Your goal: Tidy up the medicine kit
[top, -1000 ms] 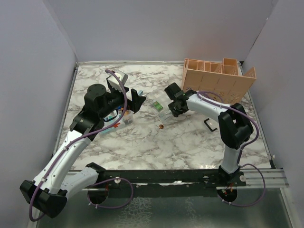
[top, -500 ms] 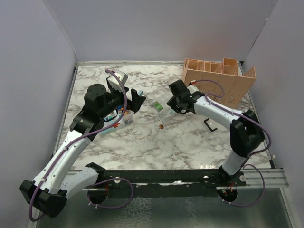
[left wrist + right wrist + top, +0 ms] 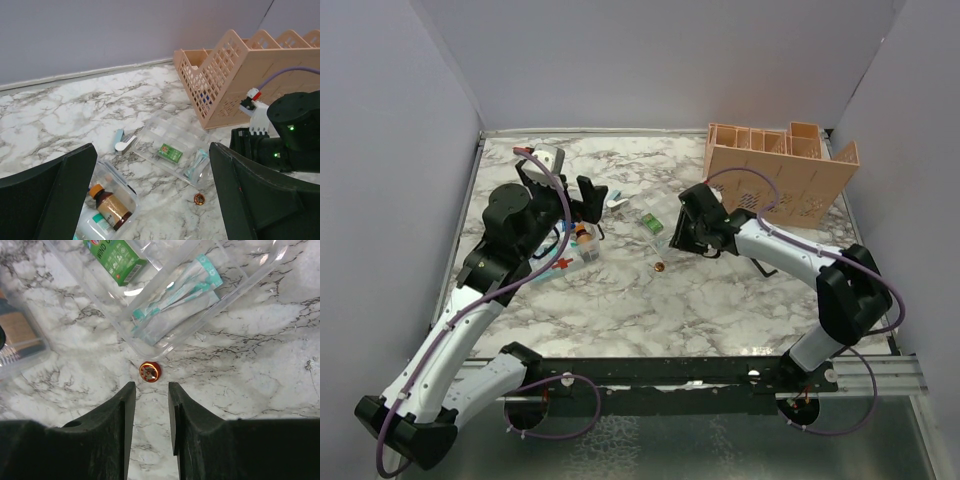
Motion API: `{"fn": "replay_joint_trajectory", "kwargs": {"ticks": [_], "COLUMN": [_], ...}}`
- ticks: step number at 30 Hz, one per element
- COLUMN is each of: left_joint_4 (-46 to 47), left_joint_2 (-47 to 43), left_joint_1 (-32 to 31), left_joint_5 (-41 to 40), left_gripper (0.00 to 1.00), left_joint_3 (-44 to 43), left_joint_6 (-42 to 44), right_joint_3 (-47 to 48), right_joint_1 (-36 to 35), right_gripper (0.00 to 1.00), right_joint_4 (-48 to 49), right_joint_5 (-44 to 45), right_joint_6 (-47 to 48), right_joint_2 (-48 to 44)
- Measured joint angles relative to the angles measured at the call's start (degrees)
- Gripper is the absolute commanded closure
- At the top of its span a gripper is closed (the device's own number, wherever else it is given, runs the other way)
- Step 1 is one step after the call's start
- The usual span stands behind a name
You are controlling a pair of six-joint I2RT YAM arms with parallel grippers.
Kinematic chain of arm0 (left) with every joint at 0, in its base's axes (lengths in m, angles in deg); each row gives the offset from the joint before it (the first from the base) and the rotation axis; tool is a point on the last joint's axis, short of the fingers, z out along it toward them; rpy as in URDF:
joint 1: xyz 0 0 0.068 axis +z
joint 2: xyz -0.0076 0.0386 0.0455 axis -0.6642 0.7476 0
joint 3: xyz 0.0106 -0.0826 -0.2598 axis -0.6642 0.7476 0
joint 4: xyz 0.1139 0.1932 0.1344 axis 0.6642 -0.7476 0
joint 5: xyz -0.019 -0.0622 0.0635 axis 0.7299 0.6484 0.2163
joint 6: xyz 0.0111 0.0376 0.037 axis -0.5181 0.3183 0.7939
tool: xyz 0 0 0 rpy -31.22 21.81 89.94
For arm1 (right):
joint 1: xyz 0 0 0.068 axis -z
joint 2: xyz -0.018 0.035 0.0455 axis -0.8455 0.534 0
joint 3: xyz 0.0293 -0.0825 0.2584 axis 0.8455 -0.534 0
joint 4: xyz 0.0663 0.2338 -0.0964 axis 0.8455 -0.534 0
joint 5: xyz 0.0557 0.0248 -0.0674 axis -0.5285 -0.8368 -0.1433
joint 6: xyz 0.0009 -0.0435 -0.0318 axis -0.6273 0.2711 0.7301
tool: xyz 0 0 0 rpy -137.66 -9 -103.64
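A long clear tray (image 3: 656, 232) holds a green box (image 3: 648, 222) and teal packets (image 3: 175, 292). A small red round tin (image 3: 149, 371) lies on the marble just outside the tray's end; it also shows in the top view (image 3: 659, 266). My right gripper (image 3: 151, 390) is slightly open and empty, its tips just short of the tin, one on either side. A second clear box (image 3: 107, 172) holds a brown bottle (image 3: 111, 205). My left gripper (image 3: 152, 150) is wide open and empty, above and in front of both boxes.
A peach slotted organizer (image 3: 780, 170) stands at the back right. A white and blue item (image 3: 124, 142) lies on the marble between the boxes. A black clip (image 3: 762, 262) lies partly under my right arm. Red and teal items (image 3: 560, 265) lie beside the bottle box.
My left gripper has drawn back and to the left, away from the tray. My right gripper has swung from the tray's far side towards the red tin.
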State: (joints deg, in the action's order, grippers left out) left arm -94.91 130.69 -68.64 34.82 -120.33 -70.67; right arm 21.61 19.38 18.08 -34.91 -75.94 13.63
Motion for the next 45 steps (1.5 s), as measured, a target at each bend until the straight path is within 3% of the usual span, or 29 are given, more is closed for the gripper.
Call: {"fn": "replay_joint_trajectory", "kwargs": {"ticks": [11, 27, 45], "left_joint_4": [0.39, 0.5, 0.44], "left_joint_2": [-0.02, -0.04, -0.04], "left_joint_1": [0.0, 0.0, 0.0], "left_joint_5": [-0.74, -0.81, -0.81], "left_gripper": [0.01, 0.01, 0.01], "left_joint_3": [0.33, 0.76, 1.33], "left_joint_6": [-1.14, -1.25, -1.25], "right_joint_3": [2.32, 11.87, 15.54], "right_joint_1": [-4.24, -7.06, -8.11], "right_gripper": [0.51, 0.51, 0.63], "right_joint_4": [-1.84, -8.85, -11.34], "right_joint_5": [-4.87, -2.03, 0.68], "right_joint_6": [10.12, 12.28, 12.83], "right_joint_2": [7.37, 16.65, 21.46]}}
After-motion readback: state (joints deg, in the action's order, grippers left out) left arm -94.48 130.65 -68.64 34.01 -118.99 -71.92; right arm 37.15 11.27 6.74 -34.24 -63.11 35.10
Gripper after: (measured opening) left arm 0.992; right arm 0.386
